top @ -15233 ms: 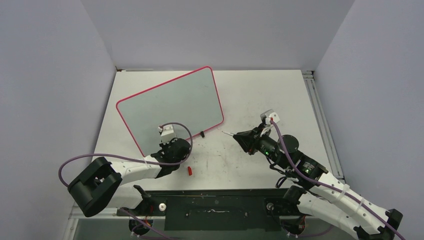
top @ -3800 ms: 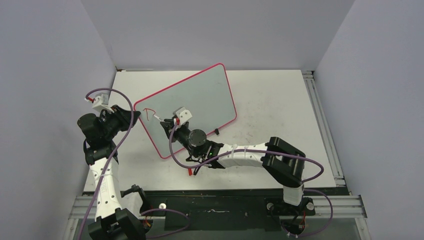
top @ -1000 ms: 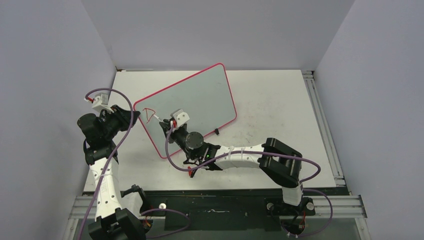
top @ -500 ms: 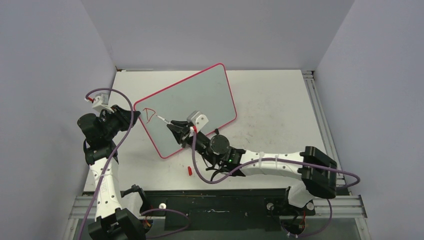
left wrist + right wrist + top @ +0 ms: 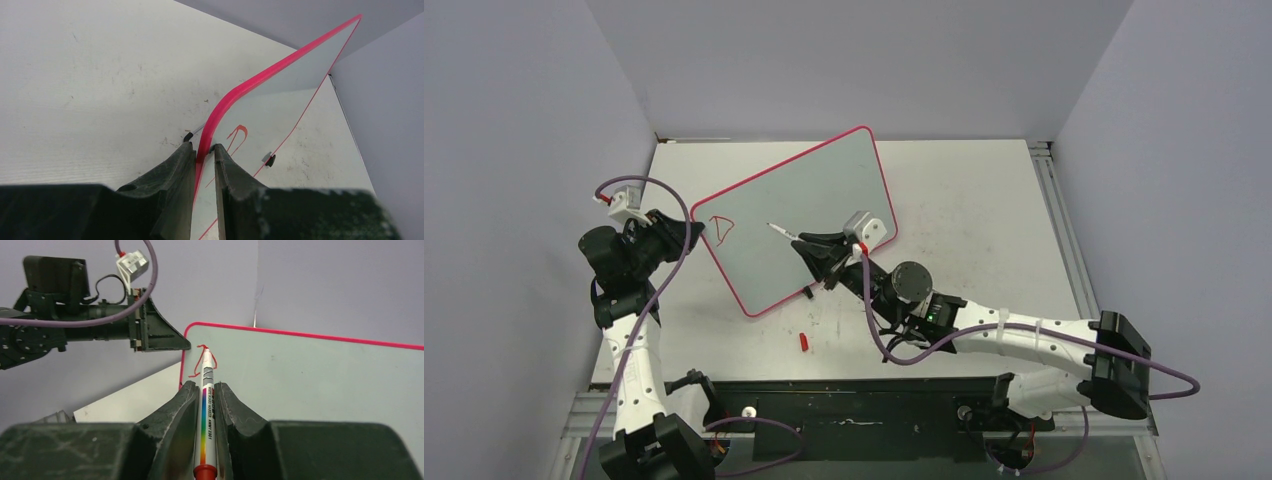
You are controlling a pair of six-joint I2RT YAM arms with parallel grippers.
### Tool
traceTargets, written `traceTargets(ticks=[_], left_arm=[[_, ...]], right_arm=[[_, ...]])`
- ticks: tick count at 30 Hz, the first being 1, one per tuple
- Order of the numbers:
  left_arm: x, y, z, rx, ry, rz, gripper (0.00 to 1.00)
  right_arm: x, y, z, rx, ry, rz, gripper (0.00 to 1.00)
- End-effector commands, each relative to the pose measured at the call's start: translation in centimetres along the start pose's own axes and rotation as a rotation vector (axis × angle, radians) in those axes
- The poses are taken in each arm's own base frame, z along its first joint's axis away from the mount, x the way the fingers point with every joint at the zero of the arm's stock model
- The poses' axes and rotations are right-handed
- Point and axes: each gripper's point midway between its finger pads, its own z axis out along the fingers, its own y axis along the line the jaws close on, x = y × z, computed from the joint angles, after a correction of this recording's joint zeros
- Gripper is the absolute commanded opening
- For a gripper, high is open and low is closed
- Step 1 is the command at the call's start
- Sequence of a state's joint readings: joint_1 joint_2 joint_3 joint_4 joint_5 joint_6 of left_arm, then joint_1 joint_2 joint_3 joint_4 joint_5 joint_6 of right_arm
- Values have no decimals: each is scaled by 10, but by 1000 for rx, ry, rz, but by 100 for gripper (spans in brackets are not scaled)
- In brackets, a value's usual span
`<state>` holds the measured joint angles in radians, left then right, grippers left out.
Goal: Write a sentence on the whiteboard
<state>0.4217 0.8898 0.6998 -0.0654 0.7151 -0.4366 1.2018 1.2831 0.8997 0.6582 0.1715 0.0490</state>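
Overhead view looks down; both close wrist views seemingly share the whiteboard (image 5: 774, 200) corner.

The left arm (image 5: 629, 360) and right arm (image 5: 1024, 340) share white shell links, black motor housings, a looping purple cable (image 5: 60, 323) and matte black wedge-shaped fingers (image 5: 170, 190) (a small green light (image 5: 931, 312) glows on the right arm's wrist housing).

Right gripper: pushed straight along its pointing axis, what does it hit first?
The right gripper leads with its marker; the tip would likely meet the whiteboard face near the red mark. Contact depth unclear.
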Motion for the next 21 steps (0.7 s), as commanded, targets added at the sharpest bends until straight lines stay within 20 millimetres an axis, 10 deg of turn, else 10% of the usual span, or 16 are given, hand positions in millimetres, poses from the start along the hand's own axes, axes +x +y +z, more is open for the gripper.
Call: traceTargets(ticks=[1, 21], left_arm=[[-1, 0, 1, 8, 1, 15, 18], [1, -2, 3, 15, 11, 18, 18]], right_arm=[[12, -8, 7, -41, 25, 30, 5], [61, -9, 71, -67, 62, 38, 5]])
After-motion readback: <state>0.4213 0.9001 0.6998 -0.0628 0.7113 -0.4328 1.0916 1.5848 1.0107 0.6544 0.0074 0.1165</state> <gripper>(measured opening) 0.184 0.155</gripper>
